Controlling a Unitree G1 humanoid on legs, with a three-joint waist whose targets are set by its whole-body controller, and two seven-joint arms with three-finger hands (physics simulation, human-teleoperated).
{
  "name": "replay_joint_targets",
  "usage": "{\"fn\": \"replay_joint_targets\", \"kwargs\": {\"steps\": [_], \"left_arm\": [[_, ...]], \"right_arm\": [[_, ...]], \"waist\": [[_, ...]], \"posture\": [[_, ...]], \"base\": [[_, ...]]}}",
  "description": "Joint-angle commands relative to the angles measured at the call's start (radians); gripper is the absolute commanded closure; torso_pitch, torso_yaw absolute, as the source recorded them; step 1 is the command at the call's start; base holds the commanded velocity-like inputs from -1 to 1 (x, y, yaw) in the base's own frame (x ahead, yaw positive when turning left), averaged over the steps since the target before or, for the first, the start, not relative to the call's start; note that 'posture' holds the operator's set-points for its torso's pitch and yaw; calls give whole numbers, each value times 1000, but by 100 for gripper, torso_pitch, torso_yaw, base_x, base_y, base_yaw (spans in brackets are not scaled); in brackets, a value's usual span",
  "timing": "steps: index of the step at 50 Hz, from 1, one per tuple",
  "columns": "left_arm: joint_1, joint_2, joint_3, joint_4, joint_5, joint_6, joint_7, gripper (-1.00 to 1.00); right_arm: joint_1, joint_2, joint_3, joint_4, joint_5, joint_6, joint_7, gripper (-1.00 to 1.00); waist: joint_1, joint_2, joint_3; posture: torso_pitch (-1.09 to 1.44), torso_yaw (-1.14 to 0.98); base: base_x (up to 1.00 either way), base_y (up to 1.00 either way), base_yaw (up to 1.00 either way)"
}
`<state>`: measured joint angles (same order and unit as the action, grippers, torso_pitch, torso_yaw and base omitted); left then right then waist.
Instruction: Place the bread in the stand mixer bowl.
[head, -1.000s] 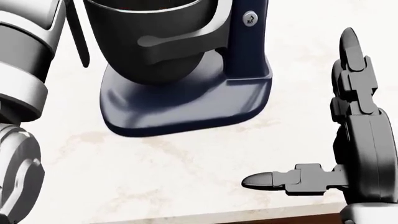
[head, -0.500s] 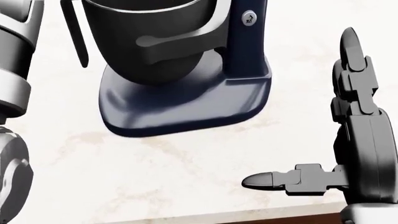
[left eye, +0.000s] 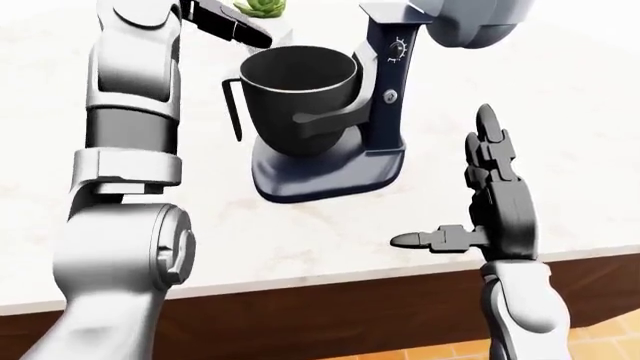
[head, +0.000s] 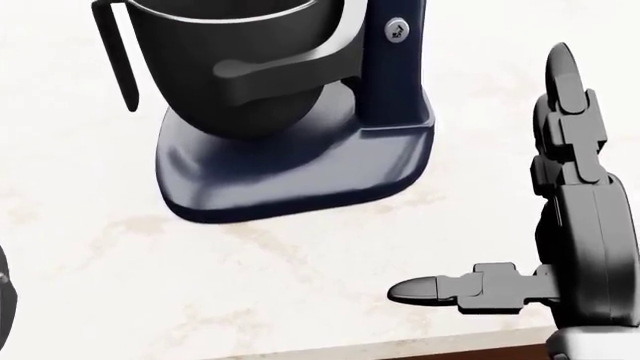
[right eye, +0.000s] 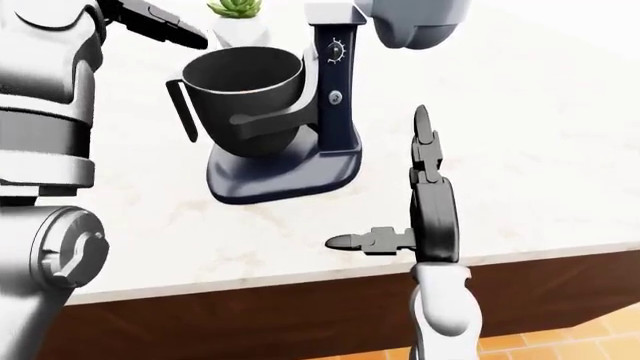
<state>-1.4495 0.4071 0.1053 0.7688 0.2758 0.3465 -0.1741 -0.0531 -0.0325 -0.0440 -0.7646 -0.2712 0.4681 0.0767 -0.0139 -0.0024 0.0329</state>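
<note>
bowl (left eye: 298, 82) just below left hand (left eye: 225, 21); bread unseen.

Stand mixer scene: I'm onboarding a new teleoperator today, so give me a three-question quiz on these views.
1. True or false: the right hand is closed round the bread.
2. In the left-eye view, the left hand is: A) inside the bowl, B) above the bowl's upper-left rim, C) on the counter.
3. Fill in: behind the stand mixer stands a small potted ____.

Key: 1 false, its fingers are spread and empty; 2 B; 3 plant.
</note>
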Motion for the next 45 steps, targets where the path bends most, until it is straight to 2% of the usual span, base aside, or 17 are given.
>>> {"fn": "replay_joint_targets", "kwargs": {"steps": [1, 6, 18, 33, 39, 42, 45], "left_arm": [[-27, 21, 8, -45, 2, -4, -7, -100], [36, 44, 15, -177, 4, 66, -45, -100], [104, 104, 46, -221, -8, 71, -62, -100], [197, 146, 81, -394, -60, 164, -61, -100], [194, 172, 88, -435, -79, 203, -68, -100], [218, 171, 103, -460, -108, 227, -63, -100], [229, 168, 122, -516, -176, 322, -64, -100]], "right_arm": [[-16, -3, -2, -36, -3, -27, -5, -100], [-18, -3, 2, -36, -8, -23, -5, -100], [-15, -2, 2, -51, -14, -17, -3, -100], [-12, 0, 5, -59, -19, -15, -5, -100], [-14, 0, 5, -59, -20, -13, -4, -100], [-14, 0, 4, -52, -16, -20, -5, -100], [-17, 0, 6, -46, -17, -21, -6, -100]], "waist": [[0, 1, -23], [-1, 5, -23], [0, 8, -23], [-1, 12, -21], [-1, 13, -21], [-1, 13, -19], [-1, 15, -20]], "posture": [[0, 0], [0, 0], [0, 0], [0, 0], [0, 0], [0, 0], [0, 0]], "base": [[0, 0, 0], [0, 0, 0], [0, 0, 0], [0, 0, 0], [0, 0, 0], [0, 0, 0], [0, 0, 0]]}}
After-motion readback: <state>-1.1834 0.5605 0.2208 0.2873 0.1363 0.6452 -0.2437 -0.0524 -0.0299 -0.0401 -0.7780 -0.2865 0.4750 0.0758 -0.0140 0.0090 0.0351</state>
